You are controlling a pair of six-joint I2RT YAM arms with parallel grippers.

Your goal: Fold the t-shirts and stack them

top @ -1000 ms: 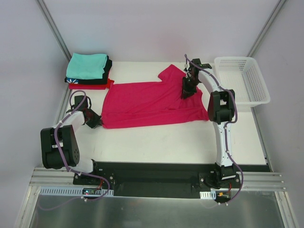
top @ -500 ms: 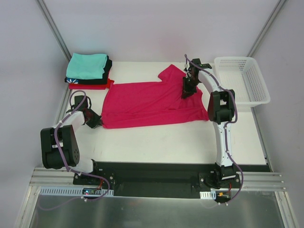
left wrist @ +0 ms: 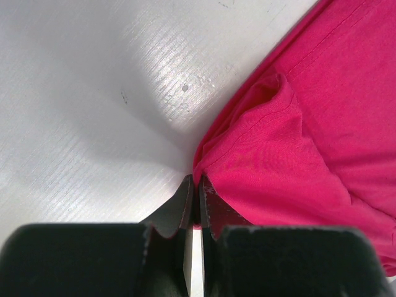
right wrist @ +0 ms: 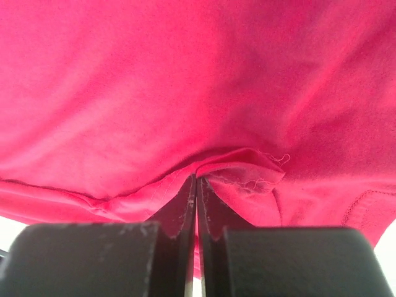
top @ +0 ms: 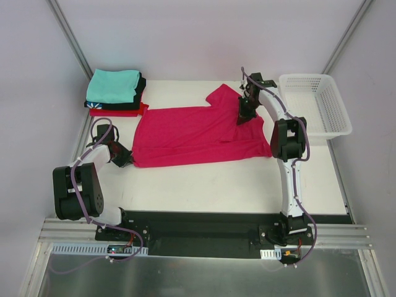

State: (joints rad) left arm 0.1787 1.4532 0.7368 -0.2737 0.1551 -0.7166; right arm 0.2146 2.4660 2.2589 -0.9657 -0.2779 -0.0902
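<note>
1. My left gripper sits low at the left of the white table. Its fingers are pressed together on the near-left hem corner of the crimson-pink t-shirt, where the cloth bunches.
2. Behind it, the folded t-shirts are stacked teal over black over red.
3. The crimson-pink t-shirt lies flat mid-table, its long axis left to right, hem to the left and one sleeve pointing away. It is soft knit with stitched edges.
4. My right gripper pinches a puckered fold near the right end.
5. A white mesh basket stands far right.
</note>
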